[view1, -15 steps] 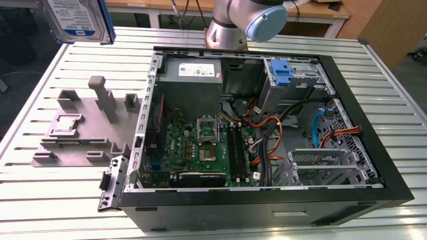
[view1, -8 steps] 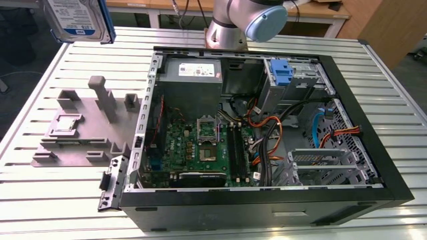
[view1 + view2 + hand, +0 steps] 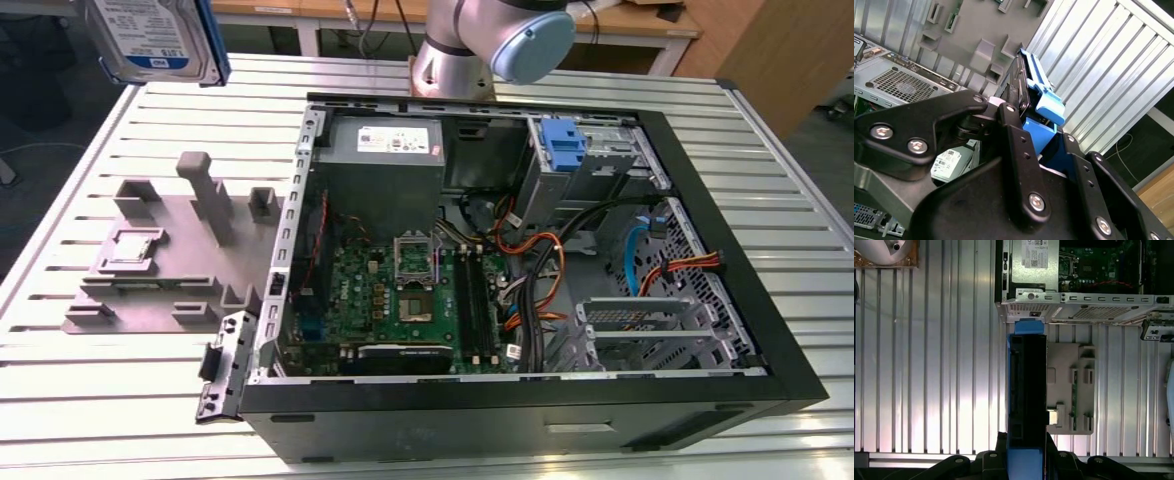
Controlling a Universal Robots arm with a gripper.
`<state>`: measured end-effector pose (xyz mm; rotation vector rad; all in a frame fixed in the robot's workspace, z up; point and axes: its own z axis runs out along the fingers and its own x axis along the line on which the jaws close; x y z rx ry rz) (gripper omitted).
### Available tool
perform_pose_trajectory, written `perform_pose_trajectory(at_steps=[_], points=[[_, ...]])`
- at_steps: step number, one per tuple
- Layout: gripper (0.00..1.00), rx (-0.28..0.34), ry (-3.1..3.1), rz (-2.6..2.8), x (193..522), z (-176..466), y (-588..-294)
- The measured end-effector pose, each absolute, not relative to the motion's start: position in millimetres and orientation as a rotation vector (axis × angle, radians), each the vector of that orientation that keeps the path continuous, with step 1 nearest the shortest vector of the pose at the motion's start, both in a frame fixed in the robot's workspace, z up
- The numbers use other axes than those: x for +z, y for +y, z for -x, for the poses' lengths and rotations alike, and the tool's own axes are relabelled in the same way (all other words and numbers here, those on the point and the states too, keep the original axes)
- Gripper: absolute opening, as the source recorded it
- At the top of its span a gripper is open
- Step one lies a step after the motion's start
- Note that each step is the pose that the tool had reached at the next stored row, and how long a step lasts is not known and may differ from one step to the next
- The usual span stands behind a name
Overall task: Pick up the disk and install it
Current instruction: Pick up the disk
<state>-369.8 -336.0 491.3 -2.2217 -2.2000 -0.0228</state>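
In the exterior view I have the disk (image 3: 151,38) hanging in the air over the table's (image 3: 120,400) far corner on the exterior view's left. It is well apart from the open computer case (image 3: 747,330) and above the grey fixture (image 3: 160,260).

In the second wrist view the gripper (image 3: 1041,135) is clenched on the disk's blue carrier, one black finger (image 3: 1016,145) pressed against each side.

In the first wrist view the disk stands edge-on, near the case's outer wall (image 3: 1079,310).

My worry is the plastic rails. I judge that the hold sits at one end, so a quick swing could make the disk pivot or slip. The orange cables (image 3: 534,250) lie close to the bay with the blue latch (image 3: 566,150), and a tilted disk could snag them or catch the case rim.
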Motion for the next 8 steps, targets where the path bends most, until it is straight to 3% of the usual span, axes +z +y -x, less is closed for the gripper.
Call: perform_pose_trajectory(at_steps=[8], points=[[0.37, -0.023, -2.2, 2.222, 491.2, 369.5, -349.1]])
